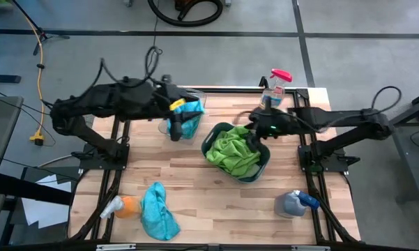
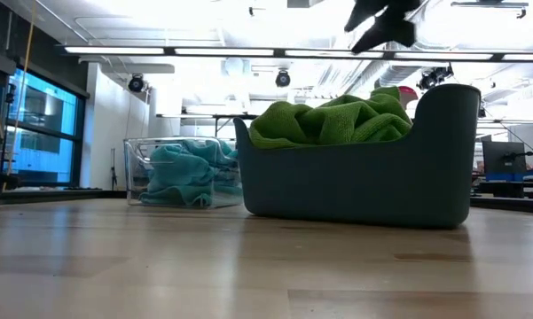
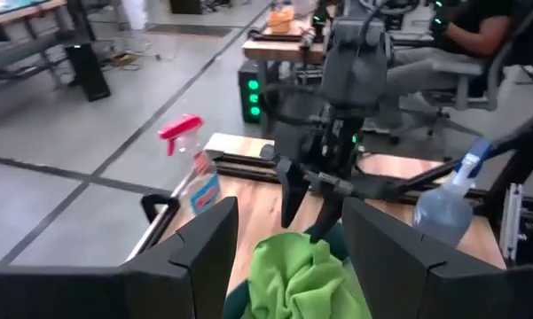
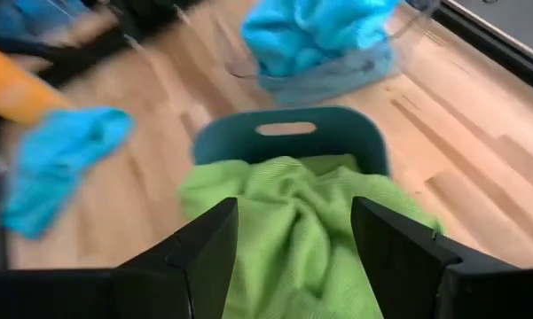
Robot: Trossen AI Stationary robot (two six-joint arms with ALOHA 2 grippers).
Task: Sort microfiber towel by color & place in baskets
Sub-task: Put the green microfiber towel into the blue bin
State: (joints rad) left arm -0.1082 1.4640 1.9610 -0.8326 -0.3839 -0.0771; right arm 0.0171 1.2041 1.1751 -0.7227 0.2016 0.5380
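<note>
Tabletop: green towels beneath right tool

Lime green towels are filling the dark teal-grey basket. Turquoise towels are showing through the clear basket, and another turquoise towel is lying near the pale wood table's front edge beside an orange bottle. A pink-topped bottle is standing at the back edge.

Left arm: stretched across the table's far side, left gripper fingers apart.
Right gripper: fingers spread, empty.
</note>
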